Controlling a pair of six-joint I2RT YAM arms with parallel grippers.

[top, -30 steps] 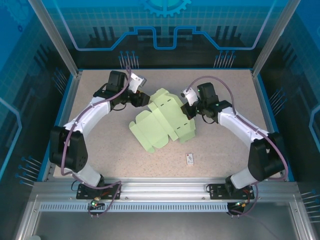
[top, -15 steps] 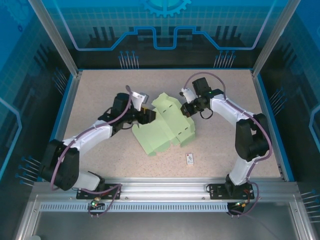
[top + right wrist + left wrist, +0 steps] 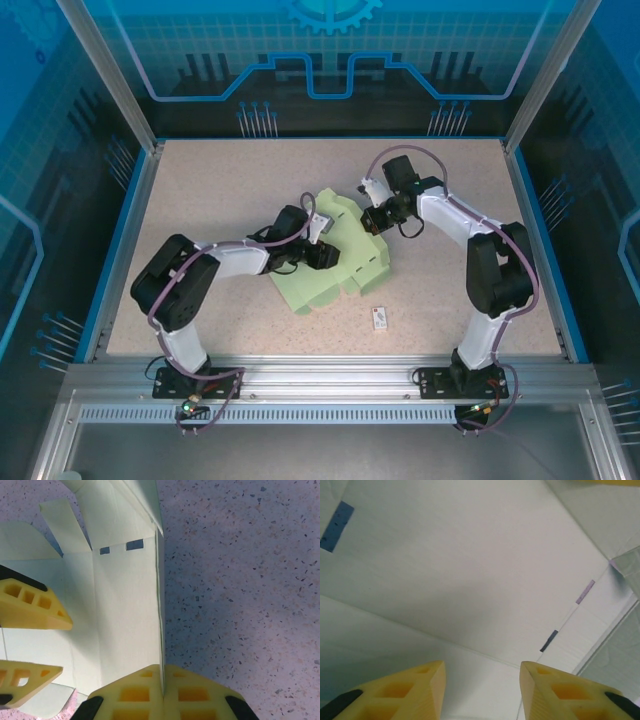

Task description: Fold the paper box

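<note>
The paper box (image 3: 356, 262) is a pale mint-green cut-out with flaps, lying partly folded at the table's middle. My left gripper (image 3: 326, 252) hovers low over its middle, and the pale card (image 3: 470, 570) lies close beneath it. Its jaws stand apart with nothing between the fingers (image 3: 415, 690). My right gripper (image 3: 378, 220) is shut on the card's upper right edge. In the right wrist view the thin edge of the card (image 3: 120, 610) runs straight into the closed gripper (image 3: 161, 680), and the left arm's yellow fingers (image 3: 32, 612) show at the left.
A tiny white tag with a dark mark (image 3: 379, 318) lies on the speckled table (image 3: 200, 200) just in front of the card. Blue-lit walls and metal posts ring the table. Bare table (image 3: 240, 580) lies to the right of the held edge.
My left arm has swung right, from the card's far left edge to over its middle, and its jaws have narrowed a little. The right gripper keeps its pinch on the edge.
</note>
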